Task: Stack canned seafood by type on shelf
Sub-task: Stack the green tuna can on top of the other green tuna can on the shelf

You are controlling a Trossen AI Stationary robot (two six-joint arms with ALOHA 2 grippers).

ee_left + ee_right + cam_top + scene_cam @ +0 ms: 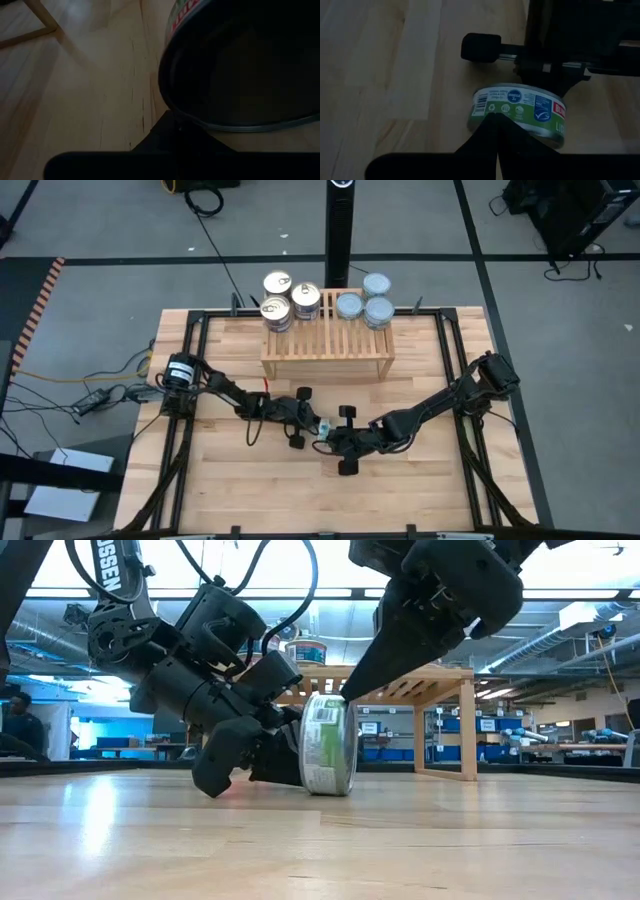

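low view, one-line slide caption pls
Both pincers meet at a tin standing on edge on the table, shelf behind.

Grey floor [90, 220] with black cables [215, 240] (bright ceiling lights [300, 580] overhead)

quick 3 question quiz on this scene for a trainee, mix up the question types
1. True or false: the tin between the two grippers stands on its edge on the table.
2. Multiple choice: the pale blue-lidded tins sit on which end of the shelf in the high view? A. left B. right C. middle
3. Fill in: the gold-lidded tins on the shelf form ___ stacks.

Key
1. True: in the low view it is tipped on its rim, with the left gripper at one flat face and the right gripper at its top edge.
2. B
3. Three
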